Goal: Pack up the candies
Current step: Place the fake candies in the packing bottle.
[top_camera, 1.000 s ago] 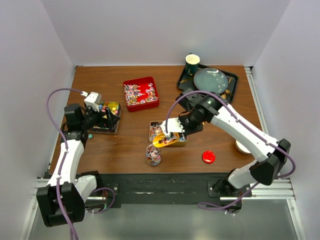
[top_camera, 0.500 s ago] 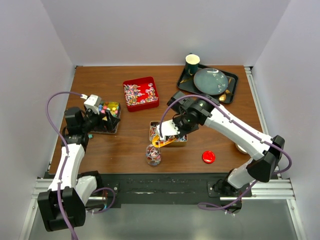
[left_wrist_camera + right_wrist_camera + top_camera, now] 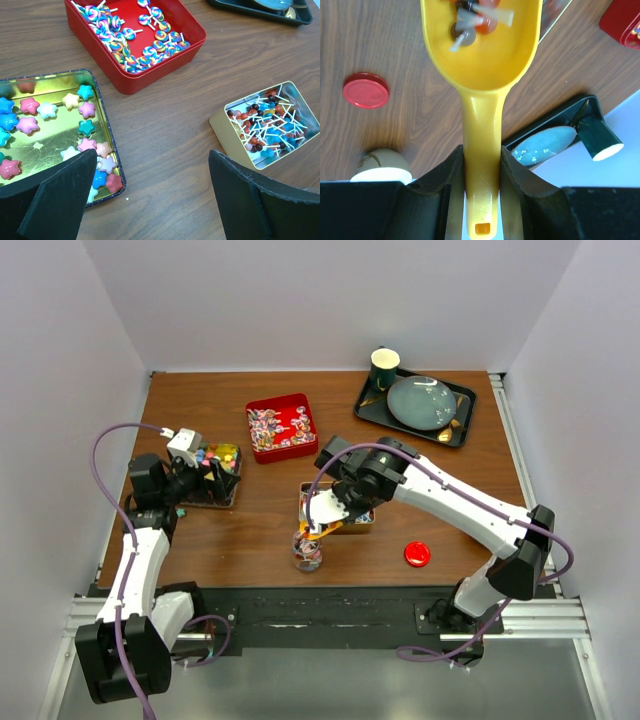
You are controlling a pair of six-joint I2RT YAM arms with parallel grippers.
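Nearest: glass jar w/ candies inside, red lid to its right. R gripper pinched the yellow scoop by its handle over the jar, a few small lollipops in its bowl. Behind: gold tin of ball lollipops. L gripper hung spread wide, empty, by the star candies in their tin. Farther: red tin w/ swirl lollipops.

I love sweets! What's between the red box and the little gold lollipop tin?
Just bare wooden table; nothing sits between the red box and the gold lollipop tin. The left wrist view shows it.
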